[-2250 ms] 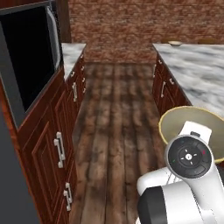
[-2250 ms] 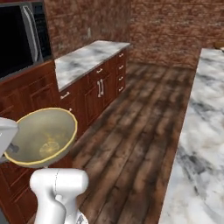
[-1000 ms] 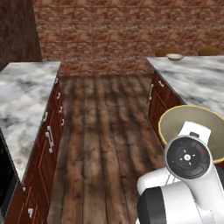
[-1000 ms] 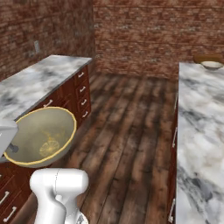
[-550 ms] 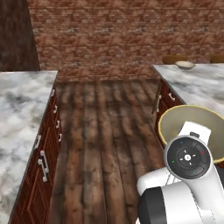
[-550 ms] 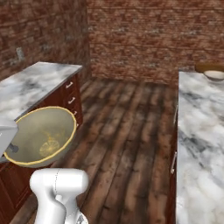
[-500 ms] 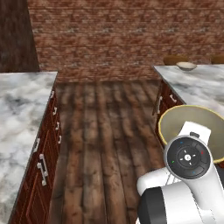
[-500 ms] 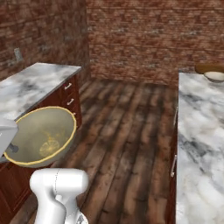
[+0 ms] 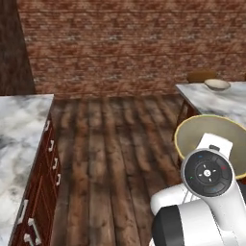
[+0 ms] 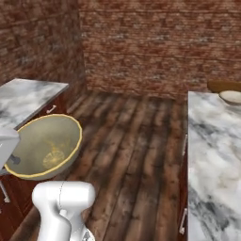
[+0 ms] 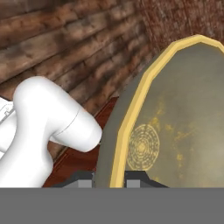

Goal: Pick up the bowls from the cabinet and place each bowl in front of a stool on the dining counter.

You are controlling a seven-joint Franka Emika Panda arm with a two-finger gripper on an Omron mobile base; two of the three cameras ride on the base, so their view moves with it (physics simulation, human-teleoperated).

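The pincer (image 11: 109, 178) clamps the rim of the grey-olive bowl (image 10: 44, 146) at lower left; a cream bowl (image 9: 217, 84) sits on the marble tabletop (image 9: 226, 102), upper right.

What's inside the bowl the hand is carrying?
Nothing loose: the held bowl shows a bare yellowish inside with a round ring pattern at its bottom. The hand is clamped on its rim; the stretch of rim between the fingers is covered.

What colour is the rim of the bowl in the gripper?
Pale yellow, on the grey-olive bowl; clearest in the hand view.
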